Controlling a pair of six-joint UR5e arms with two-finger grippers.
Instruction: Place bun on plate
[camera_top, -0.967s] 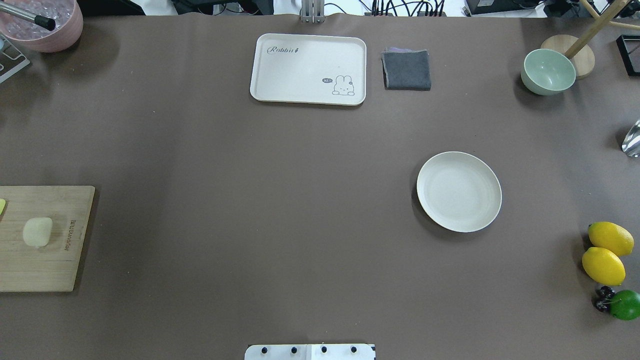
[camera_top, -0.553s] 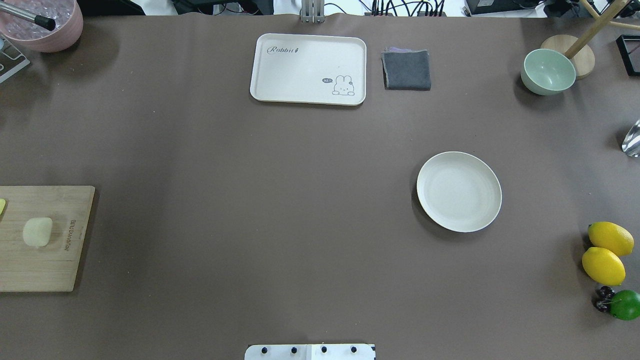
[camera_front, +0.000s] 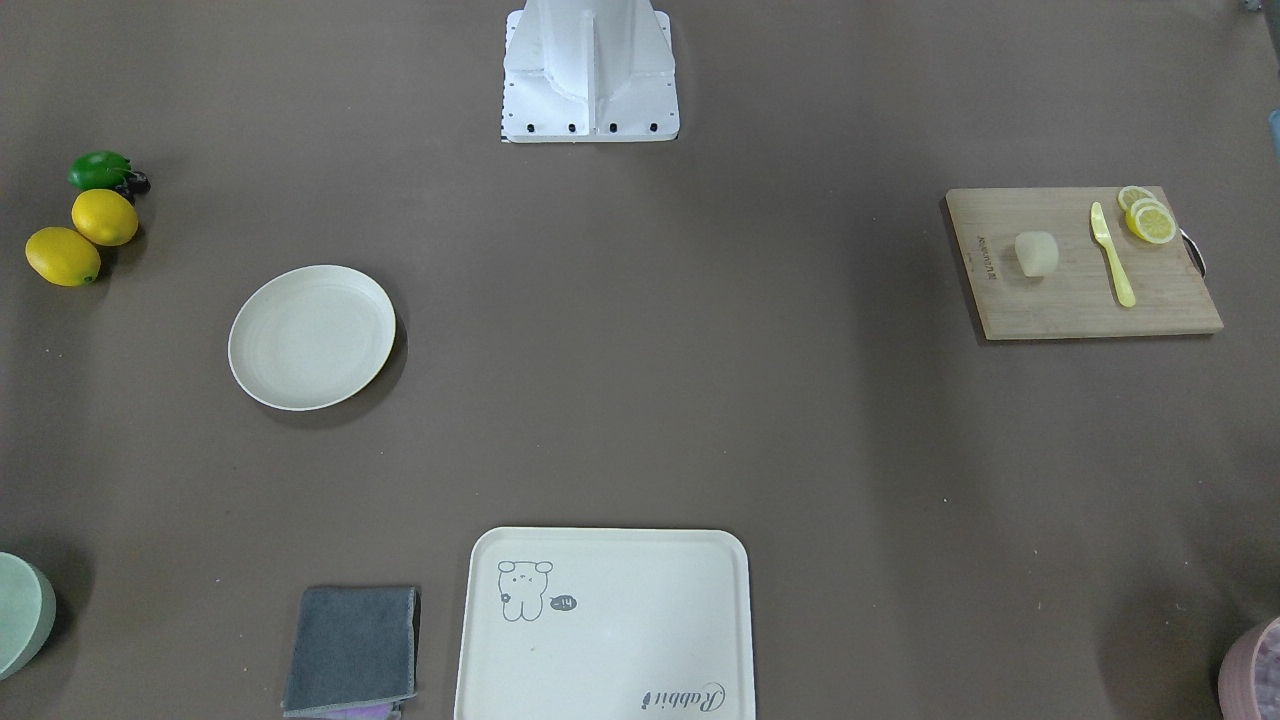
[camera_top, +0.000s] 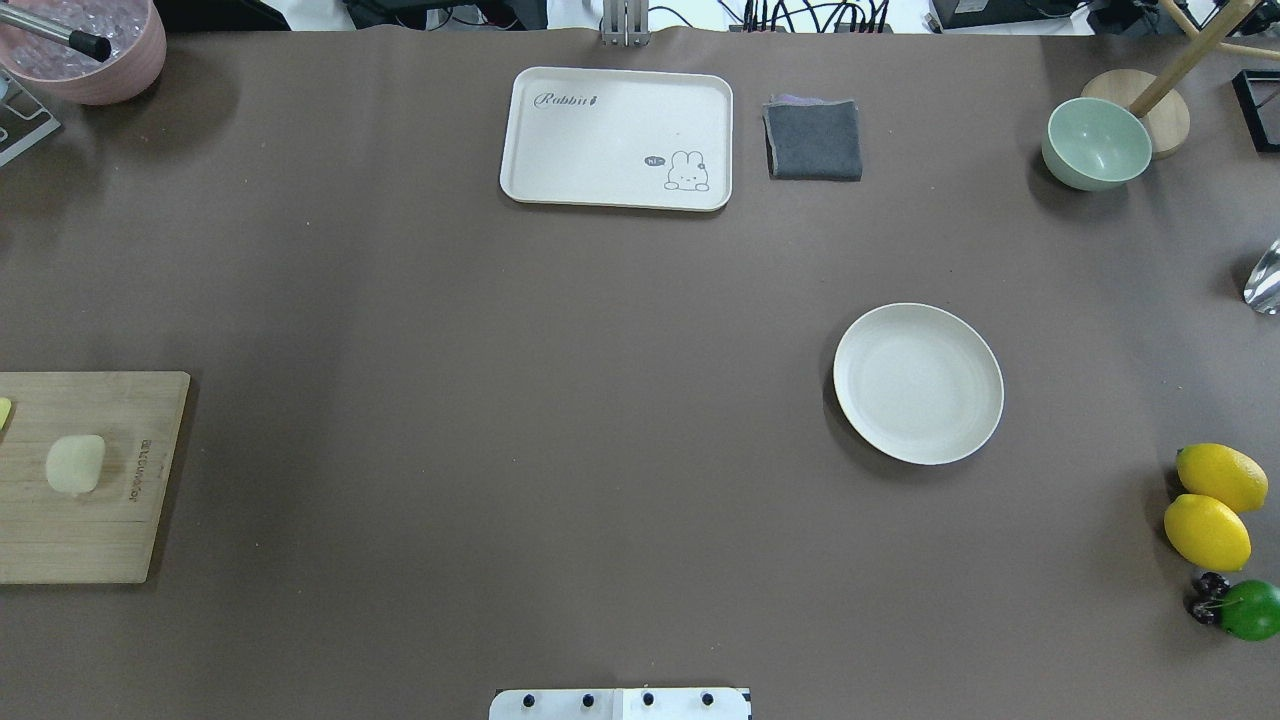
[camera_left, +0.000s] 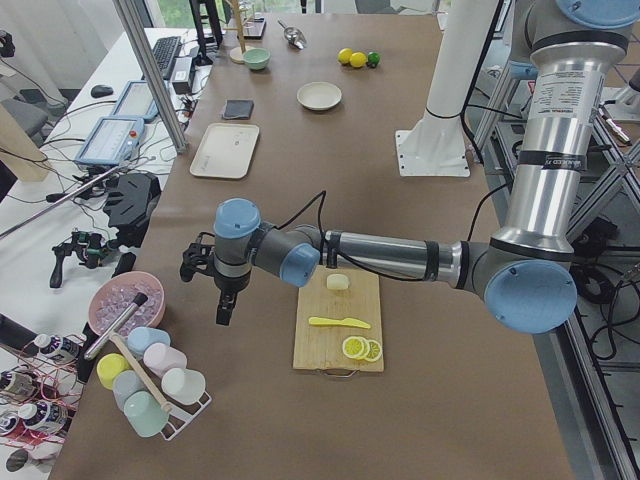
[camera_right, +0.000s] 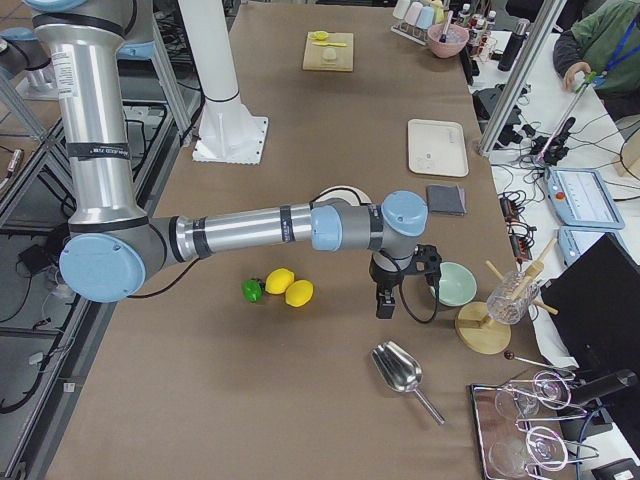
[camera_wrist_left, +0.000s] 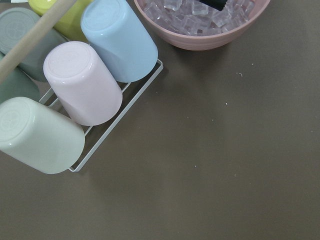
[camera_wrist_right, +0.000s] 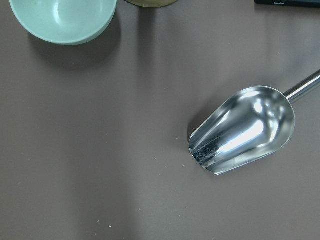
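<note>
The bun (camera_top: 75, 464) (camera_front: 1036, 253) (camera_left: 339, 282) is a pale rounded lump lying on a wooden cutting board (camera_top: 100, 540) at the table's left edge. The plate (camera_top: 918, 383) (camera_front: 312, 336) (camera_left: 319, 96), round and off-white, sits bare on the right half. My left gripper (camera_left: 226, 310) shows only in the exterior left view, hanging over the table between the board and a pink ice bowl; it is open. My right gripper (camera_right: 384, 305) shows in the exterior right view, past the plate near a green bowl; it is open too.
A cream tray (camera_top: 616, 138) and grey cloth (camera_top: 813, 139) lie at the far edge. A green bowl (camera_top: 1096, 143), scoop (camera_wrist_right: 242, 130), two lemons (camera_top: 1207, 531) and a lime (camera_top: 1250, 609) line the right side. Cup rack (camera_wrist_left: 80, 90), ice bowl (camera_top: 85, 45), yellow knife (camera_front: 1112, 253) and lemon slices (camera_front: 1148, 217) are at the left.
</note>
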